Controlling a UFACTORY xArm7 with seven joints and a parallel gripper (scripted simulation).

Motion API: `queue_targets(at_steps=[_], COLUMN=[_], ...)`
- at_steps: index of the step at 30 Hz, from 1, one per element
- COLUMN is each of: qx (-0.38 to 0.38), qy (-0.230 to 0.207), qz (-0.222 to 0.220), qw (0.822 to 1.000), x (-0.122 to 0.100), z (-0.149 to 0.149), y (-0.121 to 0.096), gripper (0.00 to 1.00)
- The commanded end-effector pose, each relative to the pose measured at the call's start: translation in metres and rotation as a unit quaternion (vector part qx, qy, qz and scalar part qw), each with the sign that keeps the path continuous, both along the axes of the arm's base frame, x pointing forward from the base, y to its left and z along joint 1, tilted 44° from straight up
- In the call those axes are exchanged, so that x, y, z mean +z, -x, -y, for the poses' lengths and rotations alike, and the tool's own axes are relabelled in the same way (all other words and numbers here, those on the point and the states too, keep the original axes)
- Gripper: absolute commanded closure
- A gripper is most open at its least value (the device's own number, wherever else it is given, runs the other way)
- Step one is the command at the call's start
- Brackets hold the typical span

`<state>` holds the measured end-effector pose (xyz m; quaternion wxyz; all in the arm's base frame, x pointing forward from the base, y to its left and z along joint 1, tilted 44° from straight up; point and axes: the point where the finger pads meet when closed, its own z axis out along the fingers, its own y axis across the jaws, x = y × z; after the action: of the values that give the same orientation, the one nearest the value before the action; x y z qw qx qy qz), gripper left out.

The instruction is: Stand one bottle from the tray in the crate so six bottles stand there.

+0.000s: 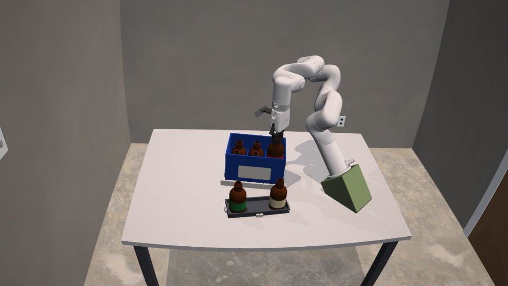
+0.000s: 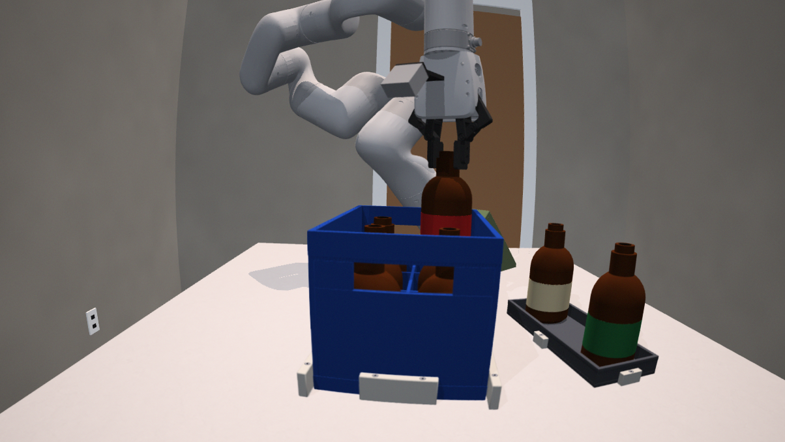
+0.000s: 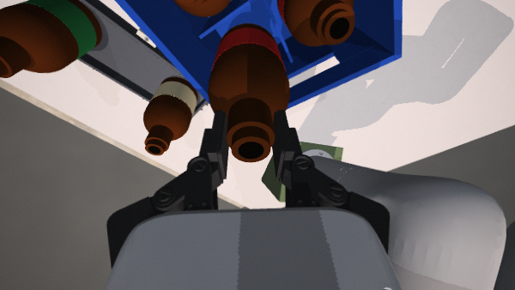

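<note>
White table (image 1: 185,198), blue crate (image 2: 403,329) of bottles, end effector (image 2: 449,159) gripping red-labelled bottle (image 2: 446,200)

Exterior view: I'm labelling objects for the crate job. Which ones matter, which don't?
Job: gripper shut on red-label bottle; blue crate; tray; cream-label bottle; green-label bottle.
Bystanders: door; wall socket; table.

Red-label bottle (image 2: 446,223): base hidden behind crate (image 2: 403,323) wall, can't tell if seated. Crated bottles show necks only from top view. Green-label bottle (image 3: 40,36) cut off at wrist view's left edge.
</note>
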<state>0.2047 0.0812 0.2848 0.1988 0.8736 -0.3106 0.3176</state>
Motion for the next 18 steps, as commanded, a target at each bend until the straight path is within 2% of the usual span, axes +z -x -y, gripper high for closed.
queue_targets(at_steps=[1, 18], qx=[0.001, 0.001], qy=[-0.001, -0.001], qz=[0.001, 0.001], qw=[1.0, 1.0], x=[0.0, -0.01], z=[0.0, 0.008], y=[-0.001, -0.007], gripper=[1.0, 1.0])
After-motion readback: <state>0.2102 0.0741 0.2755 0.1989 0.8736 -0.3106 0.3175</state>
